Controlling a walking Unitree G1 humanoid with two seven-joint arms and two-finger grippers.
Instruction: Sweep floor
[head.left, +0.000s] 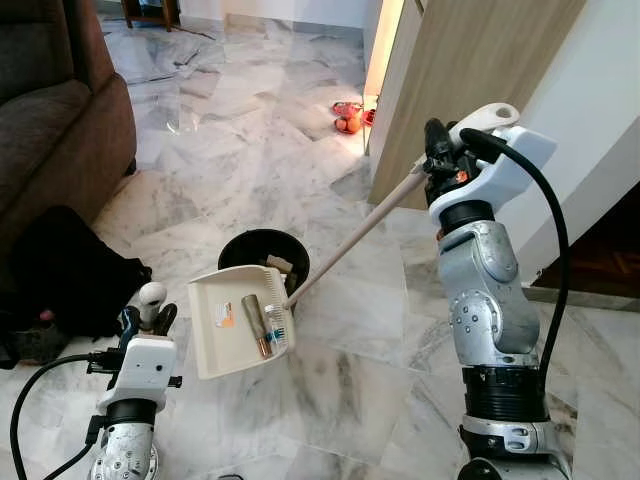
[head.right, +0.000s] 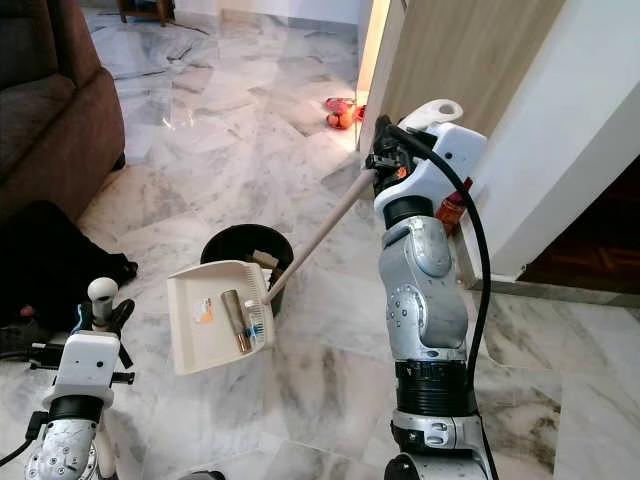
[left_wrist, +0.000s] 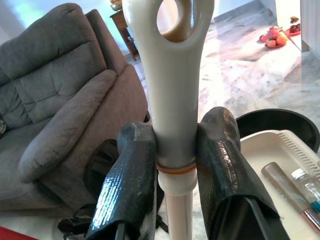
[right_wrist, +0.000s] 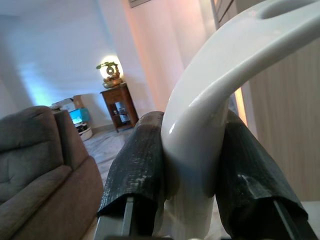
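Right gripper clamped on the dustpan handle — cream dustpan tipped against the black bin; left gripper squeezing the broom handle

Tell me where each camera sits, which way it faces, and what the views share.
Left eye: head, looking down at the dustpan over the bin; both arms show.
Right eye: same scene, shifted; right claw grips the long handle.
Left wrist: along the left claw, shut on a cream grip, toward the sofa.
Right wrist: along its claw, shut on the handle below its loop, toward a side table.
Shared: dustpan and bin in both eyes and left wrist.
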